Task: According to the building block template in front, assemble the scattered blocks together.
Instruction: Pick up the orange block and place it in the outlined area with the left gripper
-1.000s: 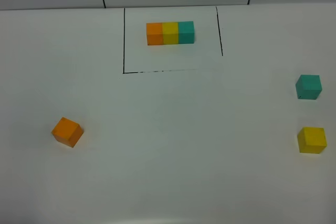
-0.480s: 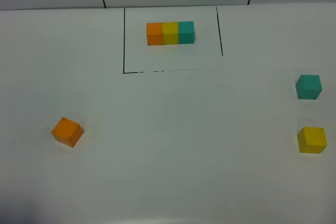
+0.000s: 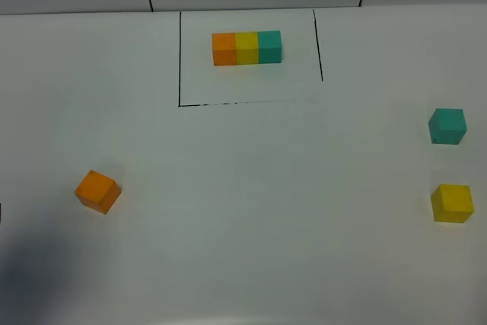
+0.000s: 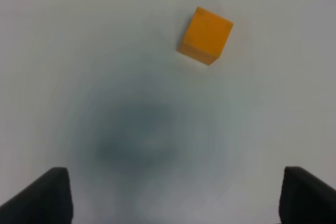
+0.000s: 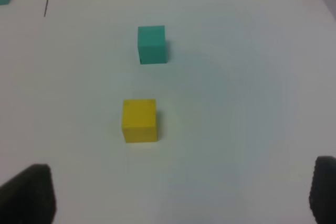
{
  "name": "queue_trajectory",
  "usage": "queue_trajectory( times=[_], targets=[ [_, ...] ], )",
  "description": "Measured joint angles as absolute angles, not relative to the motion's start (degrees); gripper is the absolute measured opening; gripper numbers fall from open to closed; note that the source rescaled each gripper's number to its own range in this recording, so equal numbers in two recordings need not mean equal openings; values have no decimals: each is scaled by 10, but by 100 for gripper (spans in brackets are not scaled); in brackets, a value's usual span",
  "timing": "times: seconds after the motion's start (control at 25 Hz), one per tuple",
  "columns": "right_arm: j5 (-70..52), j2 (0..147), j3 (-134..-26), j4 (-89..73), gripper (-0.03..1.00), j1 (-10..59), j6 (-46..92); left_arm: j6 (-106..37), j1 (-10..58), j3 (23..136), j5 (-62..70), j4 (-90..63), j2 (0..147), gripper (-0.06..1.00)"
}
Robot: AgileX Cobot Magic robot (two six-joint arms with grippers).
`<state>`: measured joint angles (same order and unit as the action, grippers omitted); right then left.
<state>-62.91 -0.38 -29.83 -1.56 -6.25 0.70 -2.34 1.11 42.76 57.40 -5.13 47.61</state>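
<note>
**Item 1. Left tool** (image 4: 178, 195): at the near-left corner of the surface (image 3: 251, 211). Fingers spread wide and carrying nothing; only the two dark tips show in its wrist view. It hovers short of the orange block, probably lined up to approach it.

**Item 2. Right tool** (image 5: 176, 190): at the near-right corner. Fingers spread wide and carrying nothing. The yellow block lies ahead of it with the teal block beyond, so the yellow one looks like the first within reach.

**Item 3. Yellow block** (image 3: 452, 203): loose, close to the right edge and nearest of the three to the near edge. It sits square to the edges and touches nothing.

**Item 4. Orange block** (image 3: 97, 191): loose, towards the left edge and well apart from the other two. It is turned at an angle to the edges, so a grasp would likely call for a wrist turn.

**Item 5. Teal block** (image 3: 447, 125): loose, close to the right edge, just beyond the yellow block and apart from it.

**Item 6. Building block template** (image 3: 246, 48): at the middle of the far edge, inside a black outline (image 3: 180, 58). Three joined cubes run orange, yellow, teal from left to right. It serves as the reference for colour order and lies out of the working area.

**Status:** assembly not begun; no loose block touches another.
</note>
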Motion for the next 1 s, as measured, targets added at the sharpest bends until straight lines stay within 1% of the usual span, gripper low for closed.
queue_trajectory(
  times=[0.12,0.32,0.52,0.64,0.84,1.0],
  targets=[
    [-629,-4,-298,-16,96,-62,7,-23,11,454,571,-53,563,100],
    [-629,-4,-298,-16,96,-62,7,-24,15,462,531,-52,685,100],
    [-629,-4,-298,-16,96,-62,7,-48,73,467,469,-45,777,100],
    [-629,-4,-298,-16,96,-62,7,-50,106,488,456,-15,833,100],
    [-629,-4,-298,-16,95,-62,7,-44,115,531,450,14,914,100],
    [-629,-4,-298,-16,95,-62,7,-74,127,561,445,4,968,100]
  ],
)
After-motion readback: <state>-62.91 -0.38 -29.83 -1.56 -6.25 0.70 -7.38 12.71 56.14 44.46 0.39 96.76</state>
